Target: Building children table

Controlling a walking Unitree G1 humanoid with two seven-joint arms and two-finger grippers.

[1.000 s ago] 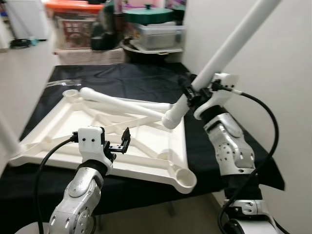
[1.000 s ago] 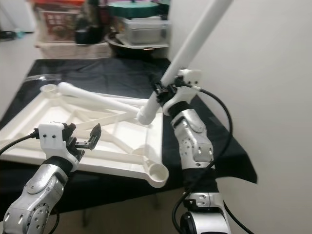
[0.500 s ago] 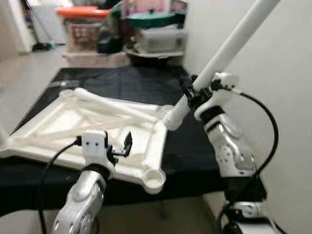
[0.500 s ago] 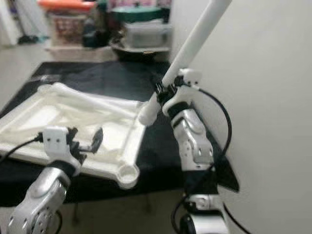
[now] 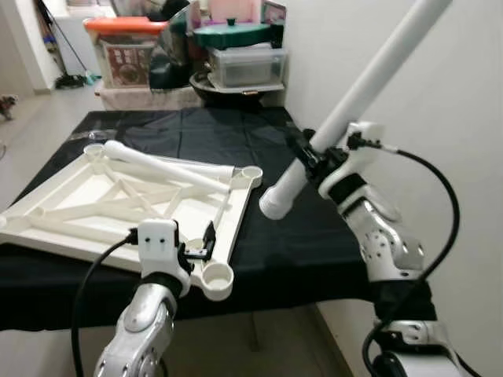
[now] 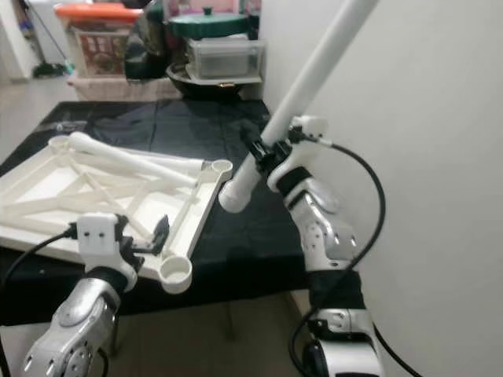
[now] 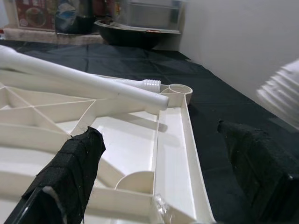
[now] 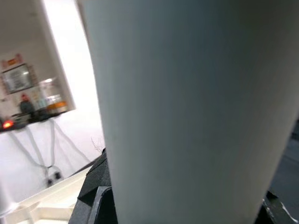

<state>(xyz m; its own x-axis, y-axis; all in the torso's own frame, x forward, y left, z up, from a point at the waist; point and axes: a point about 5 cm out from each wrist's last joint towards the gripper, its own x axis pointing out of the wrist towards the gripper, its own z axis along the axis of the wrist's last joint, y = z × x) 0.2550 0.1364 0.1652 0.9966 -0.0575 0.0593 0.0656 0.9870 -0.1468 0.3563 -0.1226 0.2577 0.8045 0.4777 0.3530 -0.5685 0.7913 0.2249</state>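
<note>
1. Since the earlier frames the whole scene has slid sideways, which reads as the whole robot shifting to the right; against the worktop [image 5: 275, 251], the right gripper [image 5: 316, 159] and its leg have swung outward, so the leg's lower end no longer hangs over the tabletop panel but over bare black cloth beside it.
2. Upside down on the black-covered worktop lies the white tabletop panel [image 5: 94, 204], ribs and corner sockets facing up, presumably so that legs can be driven in from above.
3. One open socket [image 5: 216, 276] sits at the panel's corner nearest the worktop's front edge; a second [image 5: 251, 172] sits at the corner toward the right edge.
4. A loose white leg [image 5: 165, 166] rests diagonally across the ribs; another lies along the panel's far edge, its threaded tip just beside the second socket.
5. The right gripper has its jaws clenched around the held table leg [image 5: 357, 94], gripping it low on the shaft. The leg slants steeply upward, its ribbed end [image 5: 275, 206] pointing down, a pose suited to lowering into a socket.
6. The left gripper [image 6: 149, 239] hovers at the panel's front corner, jaws released and wide apart, holding nothing; it is probably placed to steady the panel.
7. Storage bins [image 5: 247, 67] stand beyond the far edge.
</note>
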